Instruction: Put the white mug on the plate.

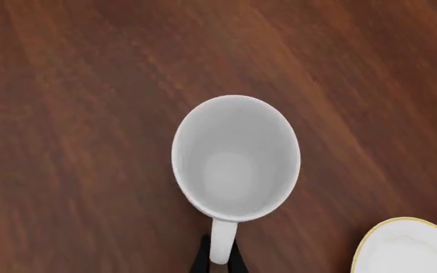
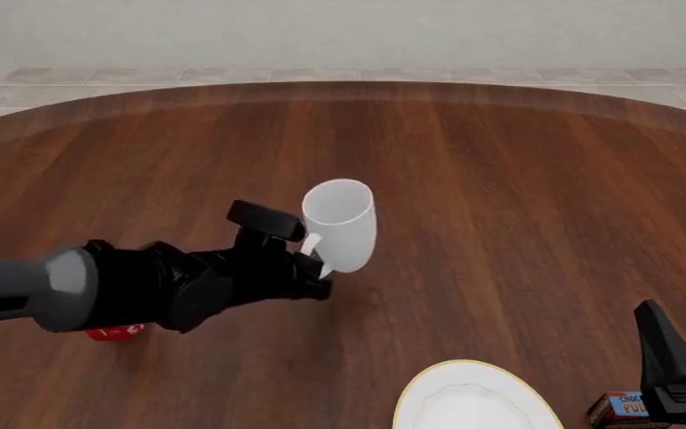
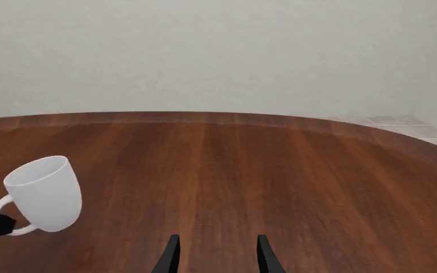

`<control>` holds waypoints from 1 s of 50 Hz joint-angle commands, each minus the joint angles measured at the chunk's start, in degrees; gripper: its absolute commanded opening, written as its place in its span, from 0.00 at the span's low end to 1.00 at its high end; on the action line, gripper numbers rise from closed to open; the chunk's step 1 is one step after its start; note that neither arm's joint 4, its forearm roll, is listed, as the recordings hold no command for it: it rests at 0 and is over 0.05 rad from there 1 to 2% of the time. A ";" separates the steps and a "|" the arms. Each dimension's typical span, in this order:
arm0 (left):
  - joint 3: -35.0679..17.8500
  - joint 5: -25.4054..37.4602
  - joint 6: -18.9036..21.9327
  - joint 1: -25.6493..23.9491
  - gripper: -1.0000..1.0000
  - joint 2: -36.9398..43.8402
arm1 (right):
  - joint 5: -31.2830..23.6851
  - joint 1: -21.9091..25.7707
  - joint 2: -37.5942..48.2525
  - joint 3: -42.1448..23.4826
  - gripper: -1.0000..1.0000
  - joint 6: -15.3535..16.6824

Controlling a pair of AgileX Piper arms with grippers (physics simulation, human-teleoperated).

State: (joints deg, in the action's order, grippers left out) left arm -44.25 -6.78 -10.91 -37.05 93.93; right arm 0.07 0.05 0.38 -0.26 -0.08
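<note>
Surface: brown wood table, pale wall behind.
Left gripper: we are pinching the white mug by its loop handle, lifted off the wood.
Plate: at 5 o'clock from the mug, well apart.
Right gripper: we are idling, fingers apart, empty.
Handling: we are judging it rigid, glossy, breakable; the handle grip may swing.

A big brown wooden table with a round far edge fills most of the front view. Behind the table there is a pale tiled floor and a plain light wall. A small red thing lies on the table near the left side, partly hidden, and a little box with blue, red and yellow colors sits at the bottom right corner, too small to read.
</note>
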 commanded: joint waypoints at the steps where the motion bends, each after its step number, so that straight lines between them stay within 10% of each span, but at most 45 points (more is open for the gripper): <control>1: 3.04 0.50 -0.13 -0.90 0.00 -5.16 | 0.09 -0.06 0.06 0.04 1.00 0.10; 50: 5.73 8.45 -5.51 -11.48 0.00 -21.05 | 0.09 -0.06 0.07 0.04 1.00 0.09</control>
State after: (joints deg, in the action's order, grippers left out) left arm -37.91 1.05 -15.47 -46.33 73.95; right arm 0.07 0.05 0.38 -0.26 -0.08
